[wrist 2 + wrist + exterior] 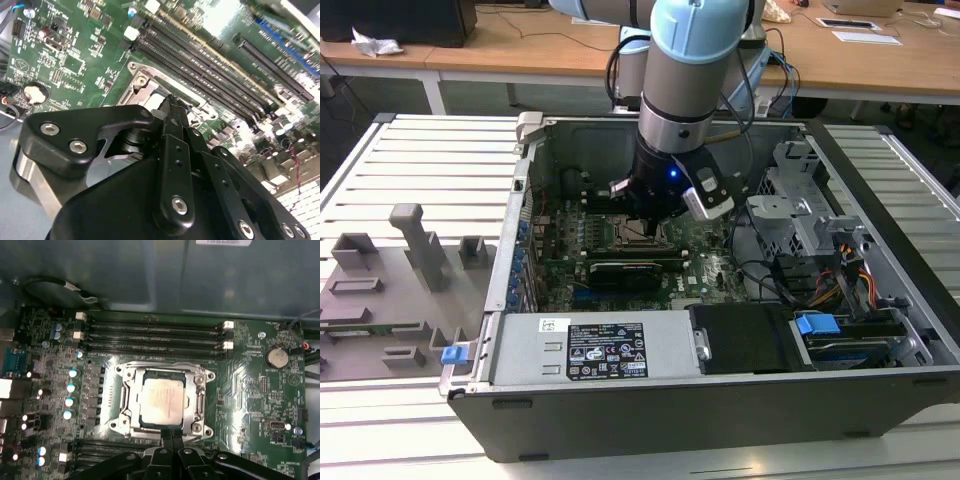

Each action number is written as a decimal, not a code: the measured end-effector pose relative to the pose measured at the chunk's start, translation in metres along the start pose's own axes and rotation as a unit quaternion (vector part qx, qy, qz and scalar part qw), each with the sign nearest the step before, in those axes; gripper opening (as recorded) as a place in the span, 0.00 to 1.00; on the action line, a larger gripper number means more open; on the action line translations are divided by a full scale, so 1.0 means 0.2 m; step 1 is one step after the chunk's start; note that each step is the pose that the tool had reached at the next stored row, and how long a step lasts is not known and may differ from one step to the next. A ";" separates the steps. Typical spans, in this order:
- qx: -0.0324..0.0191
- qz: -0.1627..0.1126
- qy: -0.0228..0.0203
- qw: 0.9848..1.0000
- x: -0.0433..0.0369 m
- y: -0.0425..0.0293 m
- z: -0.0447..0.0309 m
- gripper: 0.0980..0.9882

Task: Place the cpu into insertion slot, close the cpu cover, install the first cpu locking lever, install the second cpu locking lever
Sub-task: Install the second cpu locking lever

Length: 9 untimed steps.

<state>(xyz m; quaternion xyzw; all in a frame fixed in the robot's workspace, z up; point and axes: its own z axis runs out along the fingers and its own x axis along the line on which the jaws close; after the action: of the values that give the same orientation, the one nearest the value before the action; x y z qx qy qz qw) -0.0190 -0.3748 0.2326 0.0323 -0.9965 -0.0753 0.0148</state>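
1. Inside the open dark-grey computer case (pixel 720 420), in the exterior view, the black gripper (pixel 650 222) hangs low over the middle of the green motherboard (pixel 705 255), just above the socket.
2. In the first wrist view the small square cpu with a silvery-beige metal face (pixel 161 399) lies flat in the insertion slot (pixel 197 402). The thin silvery metal cpu cover (pixel 131 376) lies closed around it, the chip showing through its square window.
3. The gripper's fingertips (pixel 171 434) sit pressed together at the cover's near edge, holding nothing.
4. Long black memory slots (pixel 155 332) run along the far side of the socket; a row of small silvery capacitors (pixel 70 400) stands beside it.
5. In the exterior view a black card (pixel 630 272) lies just in front of the socket. A silver drive cage (pixel 800 200) and cables (pixel 790 280) crowd the exterior view's right, and the case wall (pixel 520 220) bounds its left.
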 end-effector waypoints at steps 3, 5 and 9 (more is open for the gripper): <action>-0.002 0.000 0.001 1.000 0.001 -0.029 -0.004 0.00; -0.004 0.000 0.001 1.000 0.027 -0.038 -0.005 0.00; -0.006 0.000 0.001 1.000 0.080 -0.039 -0.003 0.00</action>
<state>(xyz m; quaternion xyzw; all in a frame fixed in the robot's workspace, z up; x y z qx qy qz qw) -0.0345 -0.3837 0.2324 0.0321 -0.9960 -0.0816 0.0161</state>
